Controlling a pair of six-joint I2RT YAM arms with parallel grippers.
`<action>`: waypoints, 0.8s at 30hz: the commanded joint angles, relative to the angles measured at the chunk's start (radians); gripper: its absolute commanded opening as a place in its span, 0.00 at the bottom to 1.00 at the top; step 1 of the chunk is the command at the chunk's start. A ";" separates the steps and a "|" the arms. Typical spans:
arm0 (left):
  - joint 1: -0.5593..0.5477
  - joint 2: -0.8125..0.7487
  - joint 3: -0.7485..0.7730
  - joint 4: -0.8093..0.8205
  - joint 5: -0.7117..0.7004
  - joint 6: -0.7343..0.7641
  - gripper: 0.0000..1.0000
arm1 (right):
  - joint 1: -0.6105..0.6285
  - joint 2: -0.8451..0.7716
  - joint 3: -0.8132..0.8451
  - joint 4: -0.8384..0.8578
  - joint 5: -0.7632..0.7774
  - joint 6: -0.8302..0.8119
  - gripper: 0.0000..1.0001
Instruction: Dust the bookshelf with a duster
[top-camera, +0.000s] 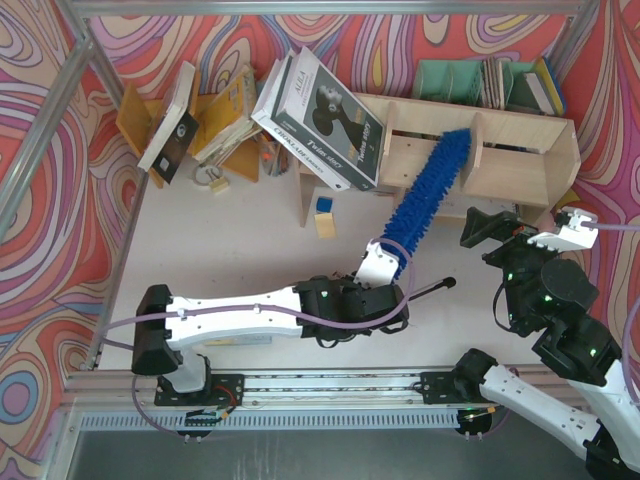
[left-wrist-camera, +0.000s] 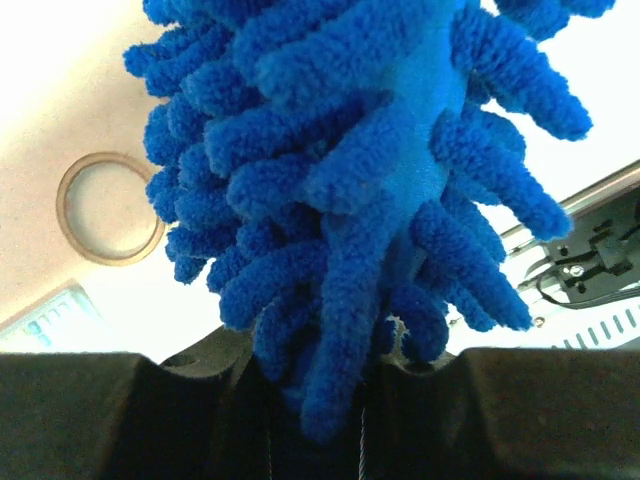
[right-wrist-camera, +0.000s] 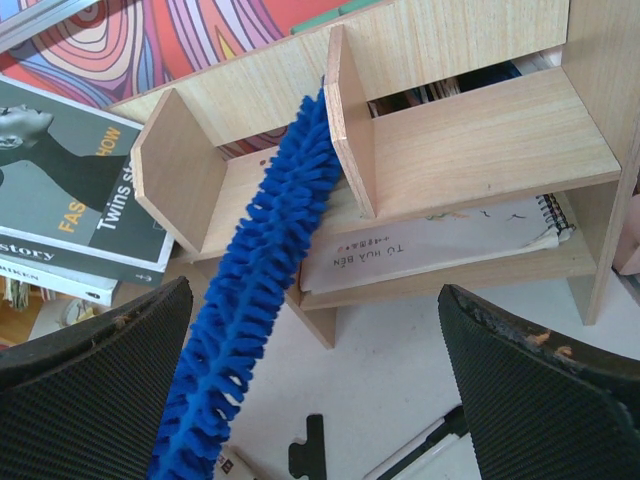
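Tabletop (top-camera: 250, 230) is bearing two arms: left gripper (top-camera: 385, 262), outstretched toward one o'clock, is clamping one duster (top-camera: 425, 195) onto one bookshelf (top-camera: 520, 135); right gripper (top-camera: 478, 228) is gaping.

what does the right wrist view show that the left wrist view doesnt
Only the right wrist view: the wide pale plywood bookshelf, the far end of the long bright-blue fluffy duster lying in its upper tier beside an upright divider, a flat white book on the lower tier, stacked books to the left, and the open right tool. Only the left wrist view: a thin tan ring on the table, and the left tool shut on the duster's base. Both: the duster.
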 joint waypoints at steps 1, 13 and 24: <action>0.002 0.038 0.065 0.062 0.021 0.083 0.00 | 0.004 0.000 -0.009 0.004 0.024 0.000 0.99; 0.014 -0.075 -0.049 0.023 -0.056 0.001 0.00 | 0.004 -0.009 -0.019 0.003 0.027 0.002 0.99; 0.039 -0.089 -0.089 0.053 -0.020 0.005 0.00 | 0.004 -0.009 -0.019 -0.004 0.024 0.009 0.99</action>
